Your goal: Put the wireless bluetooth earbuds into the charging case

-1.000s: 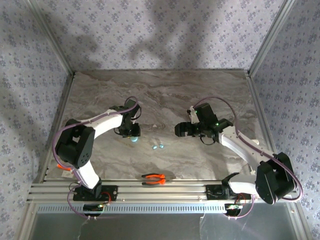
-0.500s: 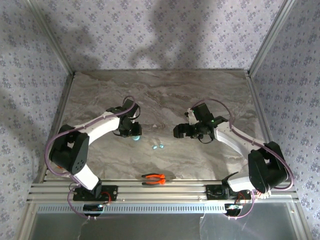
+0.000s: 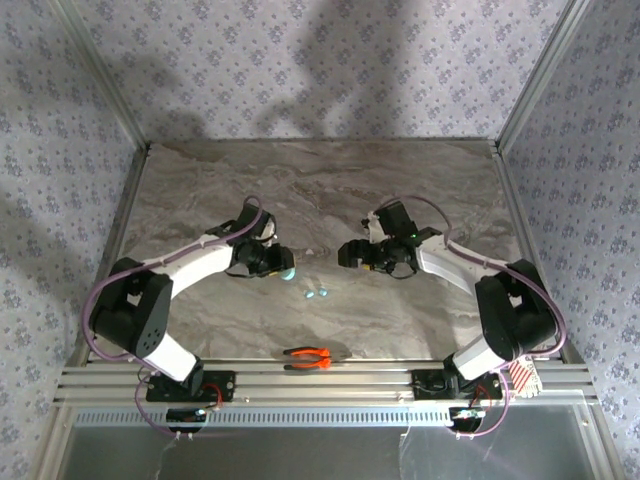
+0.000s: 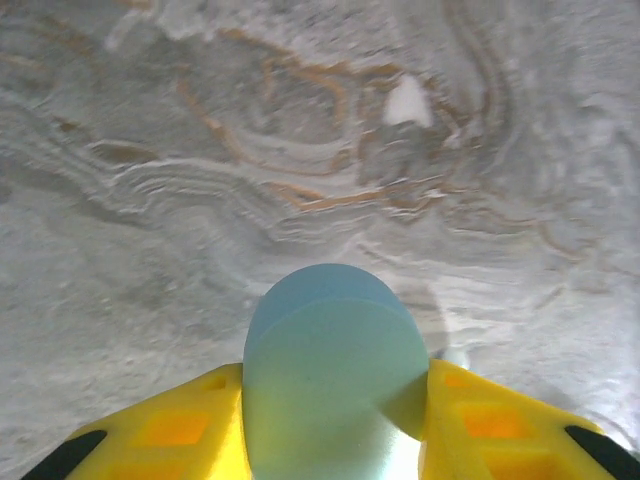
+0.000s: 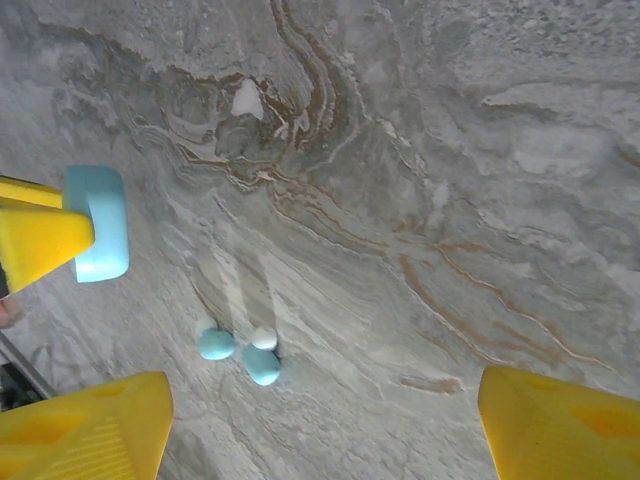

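Both arms are shown swung inward since a second ago, so that the grippers are brought closer together over mid-table. The left gripper is pinched on a teal case, which is held clear of the surface. The right gripper is spread wide, with nothing between its yellow fingers.

The earbuds are seen lying loose on the table, clustered and touching or nearly so. They lie near the held case and between the two grippers. Two teal pieces and one paler piece can be made out; pinkish ones cannot be identified.

Risks are judged as follows. A tiny rounded bud may be squirted sideways by wide jaws closed off-centre. Neighbouring buds may be scattered, because they lie so close. With the grippers this near, a collision or a knocked case is possible. Whether the case is open cannot be told.

The surface is smooth grey-brown marbled stone, on which small pieces would probably roll or slide readily. Orange-handled pliers lie at the near edge, beside aluminium rails. The cell is enclosed by floral-patterned walls.
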Robot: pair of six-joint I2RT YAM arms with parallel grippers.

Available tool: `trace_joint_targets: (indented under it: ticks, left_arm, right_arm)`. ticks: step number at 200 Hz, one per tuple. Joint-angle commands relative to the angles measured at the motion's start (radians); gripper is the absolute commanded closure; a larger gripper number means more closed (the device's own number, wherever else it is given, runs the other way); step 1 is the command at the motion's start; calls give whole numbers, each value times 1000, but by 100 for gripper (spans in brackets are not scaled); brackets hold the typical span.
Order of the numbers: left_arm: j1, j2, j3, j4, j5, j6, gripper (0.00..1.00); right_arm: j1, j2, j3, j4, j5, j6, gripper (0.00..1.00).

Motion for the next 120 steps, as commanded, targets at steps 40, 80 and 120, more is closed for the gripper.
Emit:
trace_joint_targets:
  ticks: [40, 80, 120]
  left_arm:
    - [44, -55, -77, 239, 208, -129, 63]
    - [48, -54, -102, 336, 269, -188, 63]
    - [56, -54, -112, 367, 295, -207, 63]
  right_arm:
    - [11, 92, 35, 156, -191, 143, 25]
    - [28, 130, 41, 234, -263, 202, 33]
    - [61, 163, 51, 269, -286, 229, 36]
